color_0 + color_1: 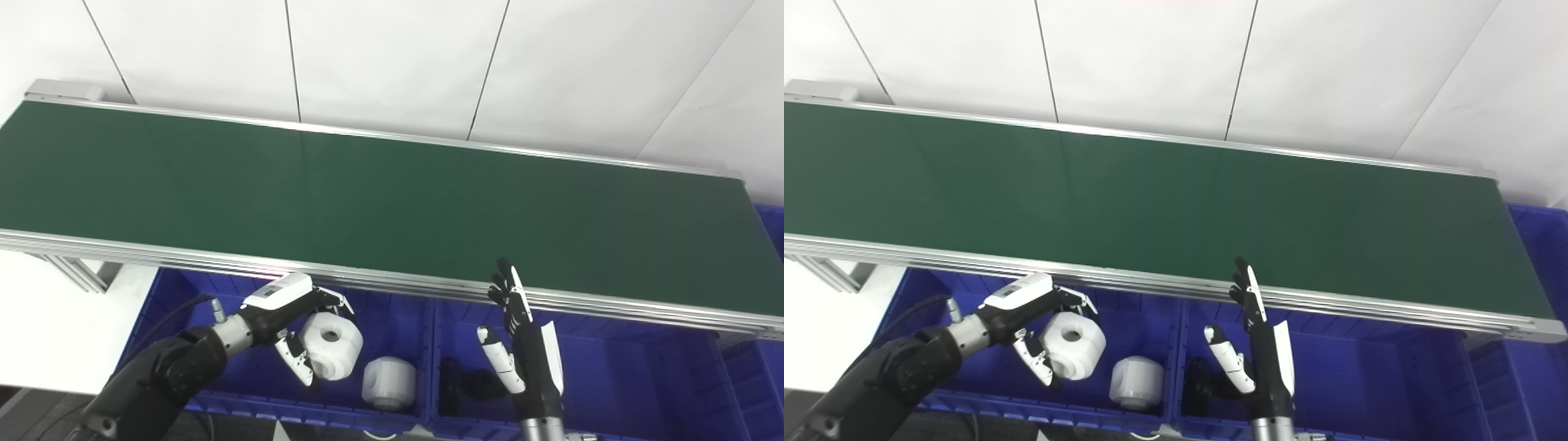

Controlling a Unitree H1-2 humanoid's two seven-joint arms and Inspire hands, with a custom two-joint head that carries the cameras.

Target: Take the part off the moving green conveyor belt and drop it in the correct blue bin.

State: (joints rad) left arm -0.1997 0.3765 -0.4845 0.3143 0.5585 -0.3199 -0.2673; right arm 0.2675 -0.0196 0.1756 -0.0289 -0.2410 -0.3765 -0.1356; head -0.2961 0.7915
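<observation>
My left hand is shut on a white round part with a centre hole, holding it over the left blue bin, below the near rail of the green conveyor belt. A second white part lies in that same bin. My right hand is open, fingers pointing up, empty, above the middle blue bin. A black part lies in that middle bin, partly hidden by my right hand. The belt surface carries no part.
The aluminium rail runs along the belt's near edge just above the bins. Another blue bin stands at the far right end. A white table surface is at the left. White wall panels stand behind.
</observation>
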